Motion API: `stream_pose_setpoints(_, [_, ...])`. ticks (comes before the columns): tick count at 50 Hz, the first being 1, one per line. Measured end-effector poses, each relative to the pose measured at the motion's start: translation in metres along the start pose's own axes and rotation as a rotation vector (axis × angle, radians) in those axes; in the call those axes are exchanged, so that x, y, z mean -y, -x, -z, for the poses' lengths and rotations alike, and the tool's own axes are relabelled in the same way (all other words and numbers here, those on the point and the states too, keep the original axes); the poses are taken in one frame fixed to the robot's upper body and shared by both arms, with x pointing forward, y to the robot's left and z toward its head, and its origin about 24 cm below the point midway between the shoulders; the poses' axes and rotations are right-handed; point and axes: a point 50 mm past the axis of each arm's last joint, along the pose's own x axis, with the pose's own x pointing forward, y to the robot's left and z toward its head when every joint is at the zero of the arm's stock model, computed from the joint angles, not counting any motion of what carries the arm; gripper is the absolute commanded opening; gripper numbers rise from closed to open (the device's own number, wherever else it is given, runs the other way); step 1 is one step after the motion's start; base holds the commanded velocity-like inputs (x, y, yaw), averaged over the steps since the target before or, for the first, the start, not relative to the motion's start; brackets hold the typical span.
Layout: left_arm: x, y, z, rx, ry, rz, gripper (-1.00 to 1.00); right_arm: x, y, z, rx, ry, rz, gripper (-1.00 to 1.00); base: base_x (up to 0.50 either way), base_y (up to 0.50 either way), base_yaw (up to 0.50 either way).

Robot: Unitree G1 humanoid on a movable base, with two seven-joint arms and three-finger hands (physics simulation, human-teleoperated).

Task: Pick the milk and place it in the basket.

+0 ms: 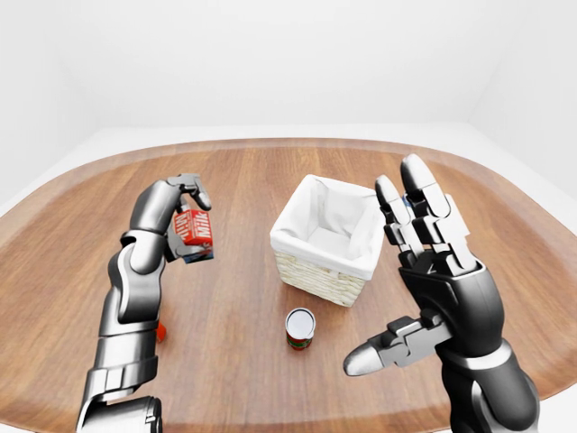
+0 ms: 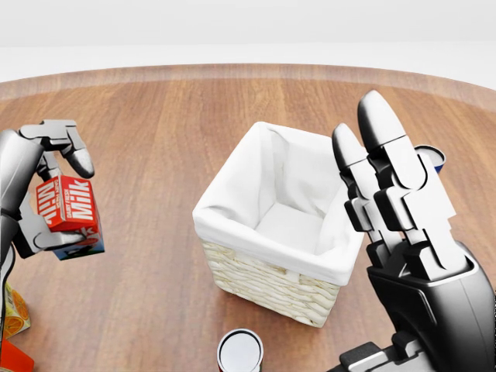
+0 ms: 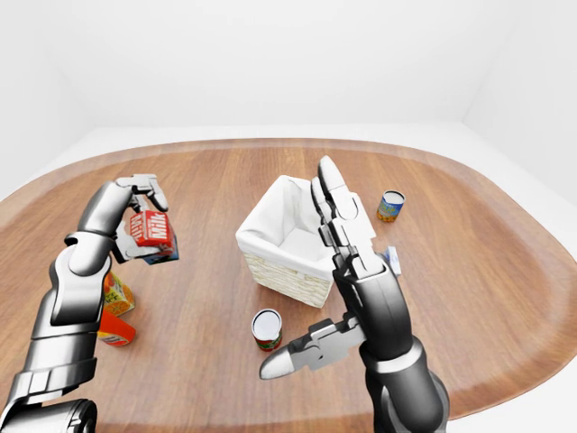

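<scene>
A red milk carton (image 2: 74,208) with white "Milk" lettering is held in the air at the left of the head view, well left of the basket. My left hand (image 2: 60,195) is shut on it, fingers over its top and thumb under it. The wicker basket (image 2: 263,283) with a white cloth lining stands in the middle of the wooden table, and nothing shows inside it. My right hand (image 1: 406,271) is raised just right of the basket, fingers spread and open, holding nothing.
A tin can (image 2: 240,350) stands below the basket in the head view. Another can (image 3: 390,206) sits to the basket's right. Orange (image 3: 117,293) and red (image 3: 115,329) cartons lie under my left arm. The rounded table edge (image 1: 297,140) runs along the top.
</scene>
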Motion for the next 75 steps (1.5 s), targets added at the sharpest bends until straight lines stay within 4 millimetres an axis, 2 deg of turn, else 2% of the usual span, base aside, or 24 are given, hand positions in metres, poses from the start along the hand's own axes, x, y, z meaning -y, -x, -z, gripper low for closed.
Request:
stream_pose_setpoints(19, [-0.027,-0.012,-0.031,0.061,-0.011,-0.047,-1.00,-0.001,0.000,0.002,-0.009,-0.002,-0.002,1.00,0.00,0.00,0.00])
stream_pose_setpoints(35, [-0.040,-0.024,-0.065,0.175,-0.008,-0.076,-1.00,-0.001,0.000,0.002,-0.012,-0.002,-0.003,1.00,0.00,0.00,0.00])
stream_pose_setpoints(53, [-0.045,-0.035,-0.100,0.282,0.004,-0.089,-1.00,-0.002,0.000,0.004,-0.021,0.001,-0.005,1.00,0.00,0.00,0.00])
stream_pose_setpoints(75, [-0.046,-0.040,-0.130,0.371,0.014,-0.086,-1.00,-0.002,0.000,0.004,-0.022,0.008,-0.009,1.00,0.00,0.00,0.00])
